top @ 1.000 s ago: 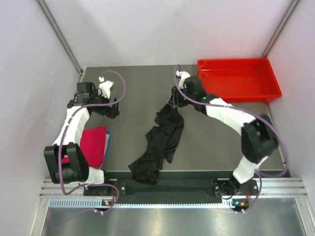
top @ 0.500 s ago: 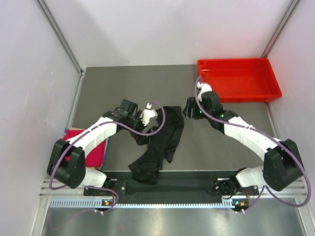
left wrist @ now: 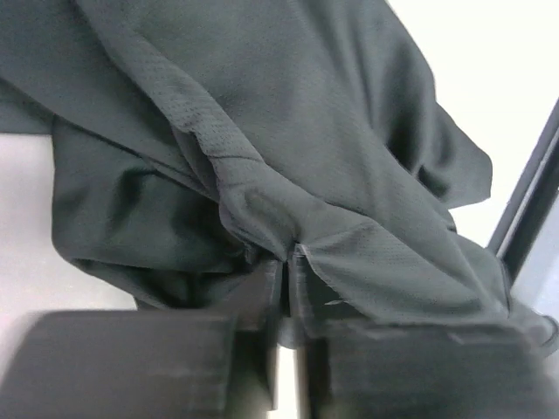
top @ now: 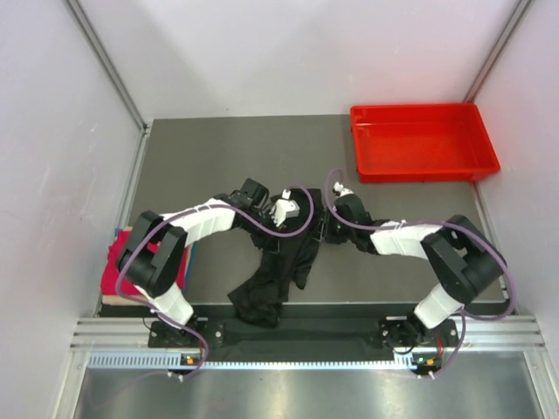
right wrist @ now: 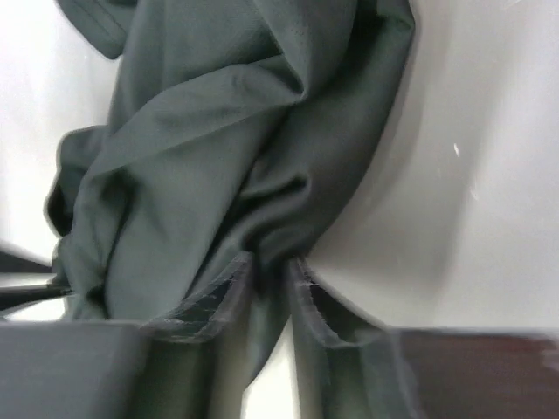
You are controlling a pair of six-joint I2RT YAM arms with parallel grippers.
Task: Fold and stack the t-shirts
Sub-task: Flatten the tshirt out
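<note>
A black t-shirt (top: 279, 271) lies crumpled in the middle of the table, its lower end reaching the near edge. My left gripper (top: 281, 229) is shut on a fold at the shirt's upper left; in the left wrist view the pinch (left wrist: 288, 262) holds black mesh cloth (left wrist: 306, 113). My right gripper (top: 326, 231) is shut on the upper right edge, with bunched cloth (right wrist: 201, 148) squeezed between its fingers (right wrist: 301, 288). A folded red t-shirt (top: 111, 275) lies at the near left, mostly hidden behind my left arm.
A rigid red plastic tray (top: 476, 166) stands at the back right corner. Grey walls close in the table on the left, the back and the right. A black rail (top: 349, 330) runs along the near edge.
Both arms swung inward and down onto the top of the black t-shirt. Each gripper went from open to shut on the cloth. The shirt's top lies much as before.
</note>
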